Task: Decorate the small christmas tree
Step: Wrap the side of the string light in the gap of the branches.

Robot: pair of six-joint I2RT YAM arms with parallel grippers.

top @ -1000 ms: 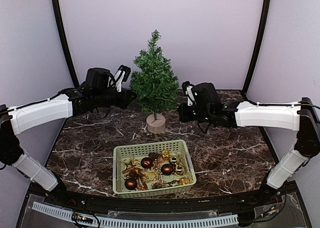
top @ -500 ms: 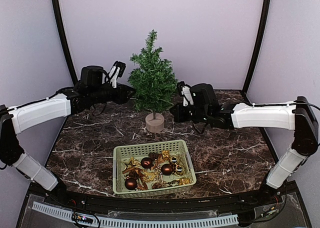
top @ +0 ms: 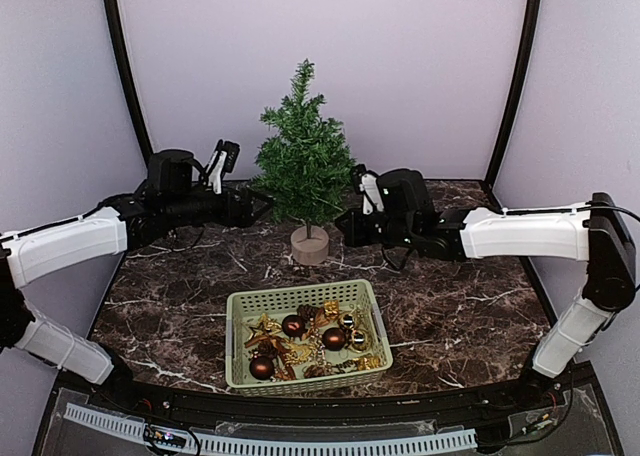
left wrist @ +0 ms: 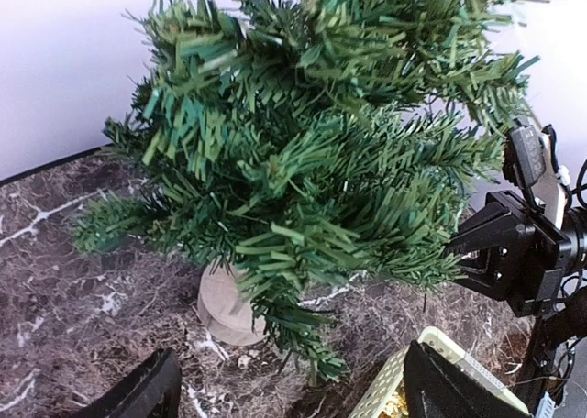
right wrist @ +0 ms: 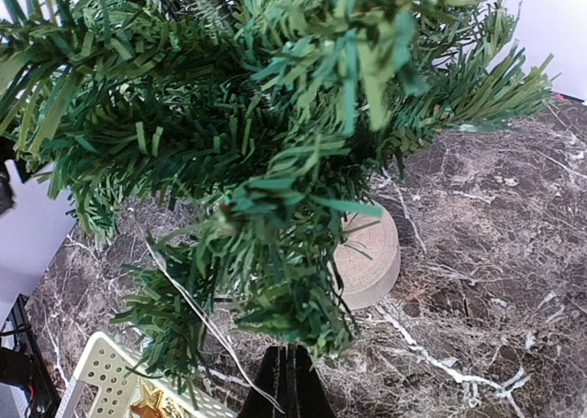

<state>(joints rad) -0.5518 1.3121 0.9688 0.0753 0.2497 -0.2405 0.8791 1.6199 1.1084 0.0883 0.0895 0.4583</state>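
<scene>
Left tool (left wrist: 292,368): its own camera shows the two dark fingers set wide apart with nothing between them, aimed at the lower left branches of the small christmas tree (top: 305,156). From above, this tool sits just beside the foliage. We cannot confirm contact.

Right tool (right wrist: 289,386): its own camera shows the fingers closed together in a narrow point under the tree's right-hand branches. A thin pale thread (right wrist: 206,322) runs down from the needles toward the tips. We cannot tell whether it is pinched there, and the overhead view does not resolve the thread at all.

The tree stands upright at the back centre of the table (top: 450,306), between the two tools, on a round light wooden base (top: 310,245). Only the wrist cameras show the bristly needles clearly.

The table is dark marble with white veining. Pale lilac walls (top: 400,66) close the rear and sides.

A pale green slotted basket (top: 300,296) sits in front of the tree, near the table's front edge. It holds brown balls (top: 293,325) and gold ornaments (top: 265,328). Each wrist view catches only one corner of it.
</scene>
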